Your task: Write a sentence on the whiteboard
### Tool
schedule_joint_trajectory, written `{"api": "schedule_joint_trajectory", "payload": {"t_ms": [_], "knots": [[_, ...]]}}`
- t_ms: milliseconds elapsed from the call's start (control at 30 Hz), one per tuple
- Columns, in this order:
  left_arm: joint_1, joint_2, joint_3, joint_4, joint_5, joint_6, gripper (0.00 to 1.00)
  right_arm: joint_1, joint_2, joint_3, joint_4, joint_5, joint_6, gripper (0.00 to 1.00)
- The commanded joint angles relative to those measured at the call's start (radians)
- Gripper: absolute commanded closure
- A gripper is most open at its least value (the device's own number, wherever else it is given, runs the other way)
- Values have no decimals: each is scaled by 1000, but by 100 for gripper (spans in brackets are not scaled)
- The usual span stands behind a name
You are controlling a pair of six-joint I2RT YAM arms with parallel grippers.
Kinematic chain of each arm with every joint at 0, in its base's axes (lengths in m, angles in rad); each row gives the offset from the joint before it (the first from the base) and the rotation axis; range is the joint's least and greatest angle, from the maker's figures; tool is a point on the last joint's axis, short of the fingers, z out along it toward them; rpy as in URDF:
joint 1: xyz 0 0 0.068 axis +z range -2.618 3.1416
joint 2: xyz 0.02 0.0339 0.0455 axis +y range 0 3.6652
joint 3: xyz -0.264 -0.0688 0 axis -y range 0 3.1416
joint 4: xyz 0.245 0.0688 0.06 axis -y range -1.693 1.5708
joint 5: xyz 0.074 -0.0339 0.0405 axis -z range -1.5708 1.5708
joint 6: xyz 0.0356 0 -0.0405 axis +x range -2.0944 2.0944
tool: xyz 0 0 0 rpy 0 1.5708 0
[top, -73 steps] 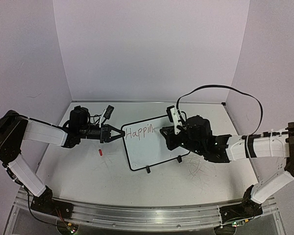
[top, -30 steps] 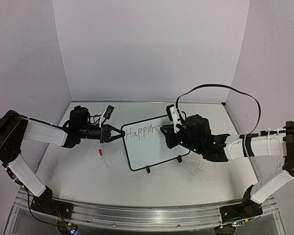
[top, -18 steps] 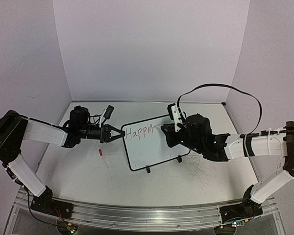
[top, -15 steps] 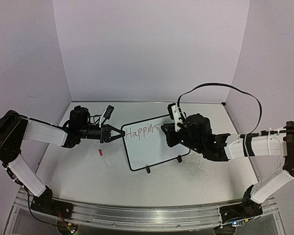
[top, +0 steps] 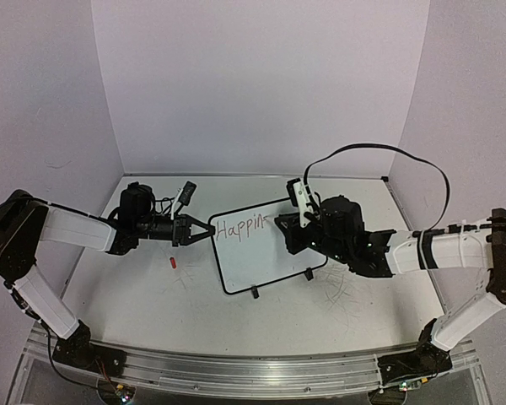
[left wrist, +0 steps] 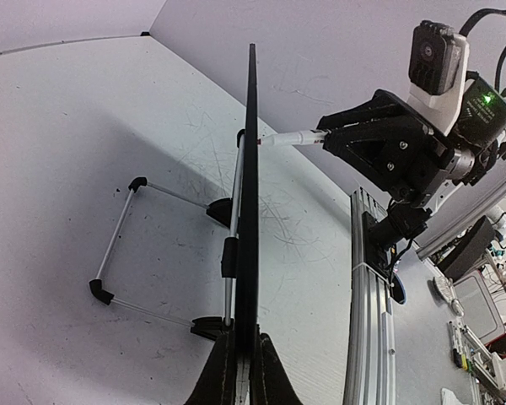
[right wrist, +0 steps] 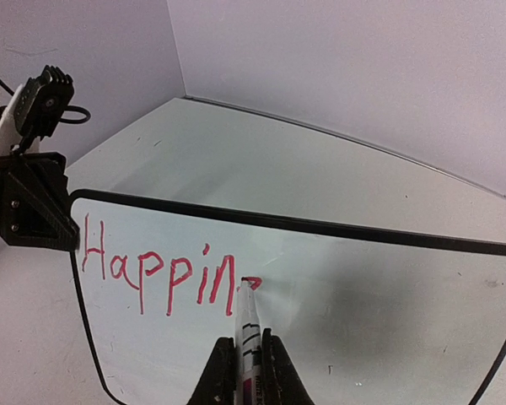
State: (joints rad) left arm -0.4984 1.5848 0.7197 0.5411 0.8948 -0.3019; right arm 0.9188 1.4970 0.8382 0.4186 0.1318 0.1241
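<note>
Whiteboard [top: 261, 257] center of top view, sentence [right wrist: 156, 272] reading "Happin" at its upper left. Left gripper [top: 210, 232] clamped on board's left edge. Right gripper [right wrist: 243, 364] pinches marker [right wrist: 248, 321], tip on board just right of the letters.

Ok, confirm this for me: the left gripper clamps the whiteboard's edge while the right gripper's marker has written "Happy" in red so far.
Not quite. The red lettering reads "Happin", not "Happy"; the right wrist view shows it. The rest holds: the left gripper clamps the whiteboard by its edge, and the right gripper holds the marker.
</note>
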Motion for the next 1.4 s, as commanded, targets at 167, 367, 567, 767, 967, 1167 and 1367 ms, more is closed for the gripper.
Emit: {"api": "schedule_joint_trajectory", "payload": {"t_ms": [167,367,567,767,967,1167,1367], "knots": [[-3,-13,26,-25,34,18,100,-6,14,27,-3,-15,18,100],[-3,-11,27,-24,34,18,100,-5,0,-6,-18,-10,36,100],[-3,-11,26,-24,34,17,100,-5,-7,-25,-23,-4,46,100],[-4,-10,29,-24,35,17,100,-6,-24,-34,-34,39,48,100],[-3,-9,29,-26,35,16,100,-6,-61,-41,-34,114,47,100],[-3,-9,30,-26,34,16,100,-8,-179,-114,72,-25,-13,100],[-3,-5,31,-28,38,17,100,-36,-111,-63,37,-83,-24,100]]}}
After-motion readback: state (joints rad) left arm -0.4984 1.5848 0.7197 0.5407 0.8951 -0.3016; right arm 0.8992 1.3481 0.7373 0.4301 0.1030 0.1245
